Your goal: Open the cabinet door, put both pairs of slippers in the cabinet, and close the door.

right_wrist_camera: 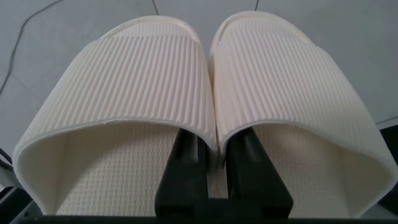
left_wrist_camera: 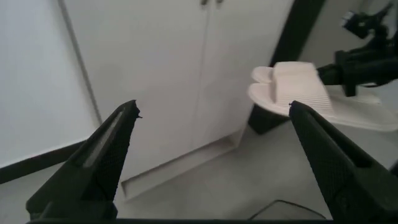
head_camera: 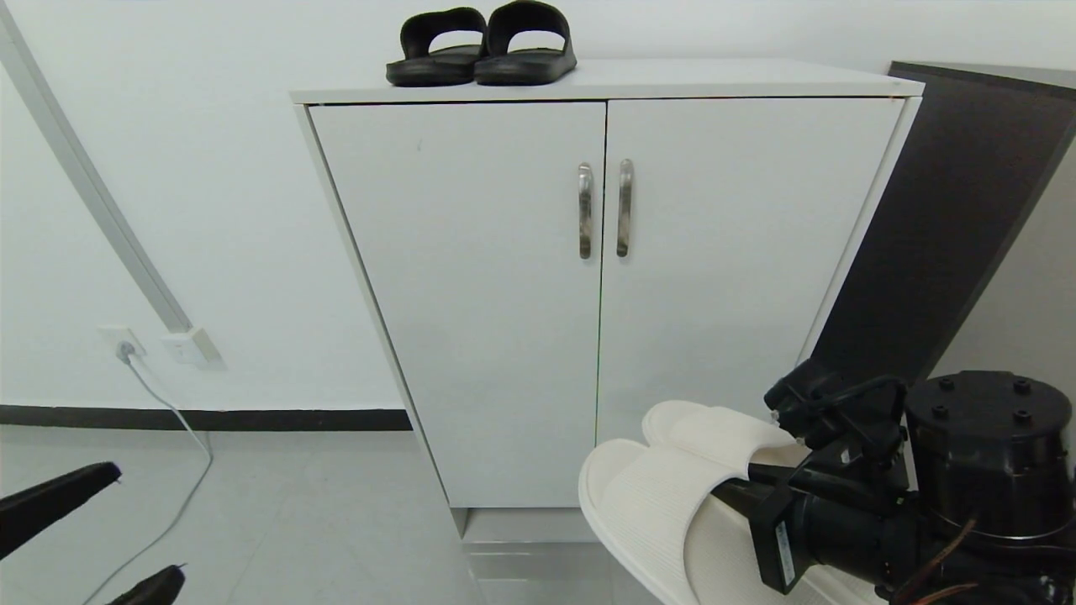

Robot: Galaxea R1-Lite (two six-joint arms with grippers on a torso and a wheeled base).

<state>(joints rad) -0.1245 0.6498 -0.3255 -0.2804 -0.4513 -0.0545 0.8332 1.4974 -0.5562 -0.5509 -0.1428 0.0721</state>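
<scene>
Right gripper (right_wrist_camera: 213,163) pinches cream ribbed foam slippers (head_camera: 664,496) near right, before shut white two-door cabinet (head_camera: 471,336); black rubber slippers (head_camera: 481,52) on top. Left gripper (left_wrist_camera: 212,107) spread, near left: best clamp left steel handle (head_camera: 585,210) squarely, pull outward.

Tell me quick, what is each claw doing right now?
Left gripper: open, holding nothing.
Right gripper: shut on the white slippers.
</scene>
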